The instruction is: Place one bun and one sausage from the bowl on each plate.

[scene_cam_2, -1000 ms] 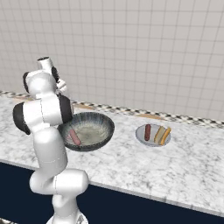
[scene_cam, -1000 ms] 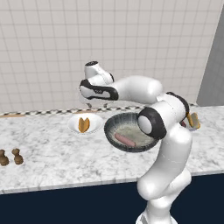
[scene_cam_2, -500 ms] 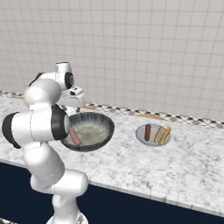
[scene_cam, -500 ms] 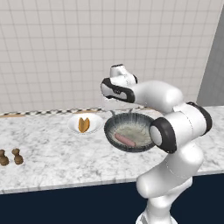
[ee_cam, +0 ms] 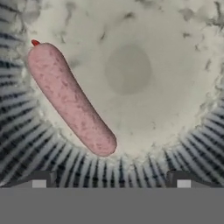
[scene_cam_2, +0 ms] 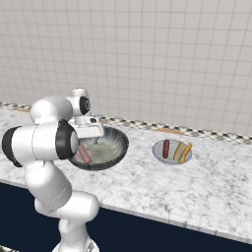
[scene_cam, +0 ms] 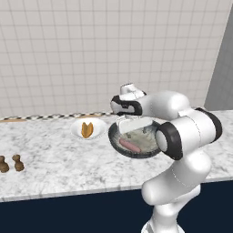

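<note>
The dark grey bowl (scene_cam: pixel 112 137) (scene_cam_2: pixel 123 141) sits mid-counter, and one pink sausage (scene_cam: pixel 129 145) (scene_cam_2: pixel 84 154) (ee_cam: pixel 70 100) lies in it near the ribbed wall (ee_cam: pixel 26 144). My gripper (scene_cam: pixel 133 129) (scene_cam_2: pixel 91 140) (ee_cam: pixel 111 181) hangs open just above the bowl, pointing down, with nothing between its fingertips (ee_cam: pixel 39 179). The sausage is left of centre in the hand view. To the bowl's left, the white plate (scene_cam: pixel 75 132) holds a bun (scene_cam: pixel 86 129). On its right, the grey plate (scene_cam_2: pixel 157 152) carries a dark sausage (scene_cam_2: pixel 166 147) beside a bun (scene_cam_2: pixel 182 151).
Two small brown shakers (scene_cam: pixel 11 164) stand near the counter's front left. A thin wooden board (scene_cam: pixel 11 119) lies along the tiled back wall. The counter's front edge runs close behind my arm's base.
The arm has swung right from above the white plate and come down over the bowl. The jaws stayed open and nothing on the counter moved.
</note>
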